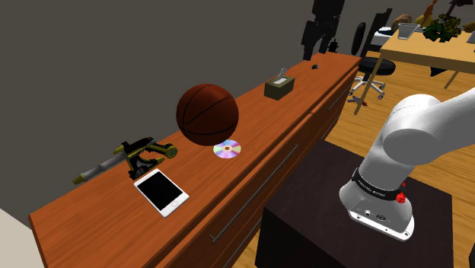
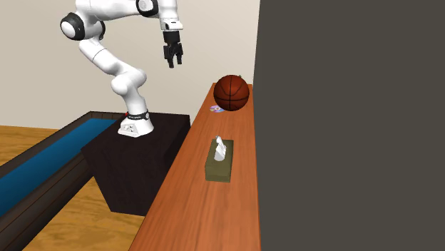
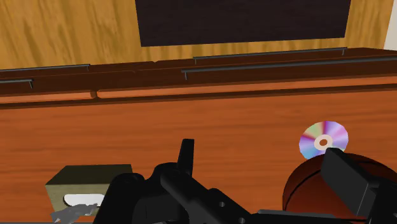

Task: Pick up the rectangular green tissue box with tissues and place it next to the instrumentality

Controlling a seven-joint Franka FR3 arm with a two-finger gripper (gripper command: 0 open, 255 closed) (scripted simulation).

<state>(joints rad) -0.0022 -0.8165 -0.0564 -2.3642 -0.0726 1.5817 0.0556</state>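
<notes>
Gripper (image 2: 173,61) hangs high above the long reddish-brown wooden counter (image 1: 91,221), spread wide and holding nothing. You're at the approach step. The olive-green rectangular tissue box (image 2: 219,162), a white tissue poking from its top, sits on the counter, not yet grasped. It lies well apart from the black-and-olive instrument (image 1: 137,156), with the dark orange basketball (image 1: 207,114) between them. Next, I'd judge, you need to descend over the box, straddle its narrow sides, and close before lifting.

We count one tissue box (image 1: 279,88), one basketball (image 1: 207,113) and one CD (image 1: 227,149). We also see one smartphone (image 1: 161,192) and one black-and-yellow instrument (image 1: 141,154).
</notes>
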